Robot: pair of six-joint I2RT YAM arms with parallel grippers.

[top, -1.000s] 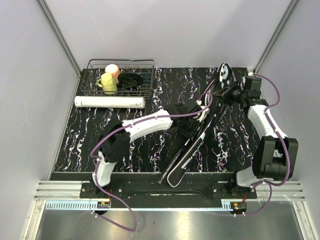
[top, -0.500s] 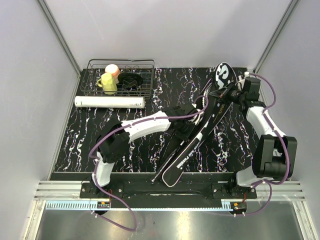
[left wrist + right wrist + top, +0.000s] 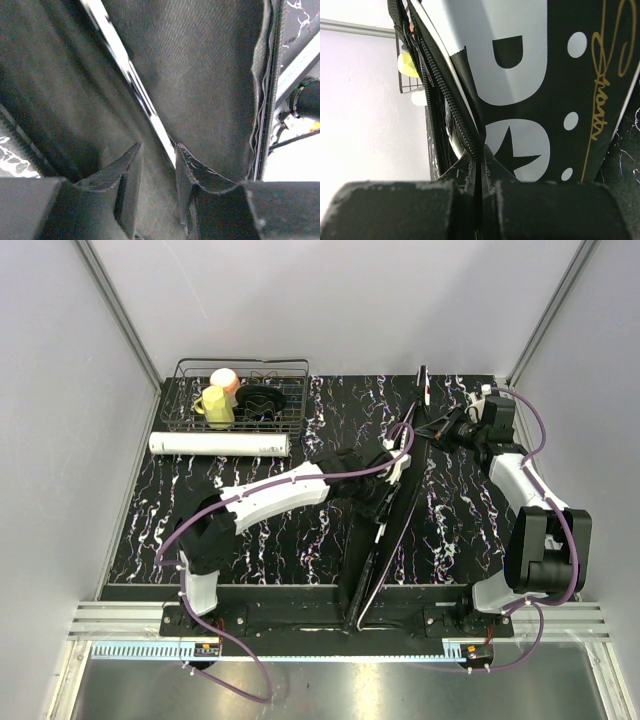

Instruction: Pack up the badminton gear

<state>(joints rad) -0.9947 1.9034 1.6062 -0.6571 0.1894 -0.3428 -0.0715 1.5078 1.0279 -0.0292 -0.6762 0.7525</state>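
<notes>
Blk bag (image 3: 383, 545) on edge, L claw (image 3: 388, 502) at its middle, R claw (image 3: 441, 426) at far end, tube (image 3: 220, 444) by basket (image 3: 243, 368).

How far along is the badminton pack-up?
Done: a racket is in the bag; no other loose gear is in view, possibly already inside. In hand: black racket-shaped fabric bag stands on edge, unzipped; right claw shut on its zipper edge, left claw open at the racket's white shaft. Left: long white tube lies beside the black wire basket; bag needs zipping.

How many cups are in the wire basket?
2: a yellow cup at the basket's left end, and a pink cup just behind it. The dark item beside them could hide more.
</notes>
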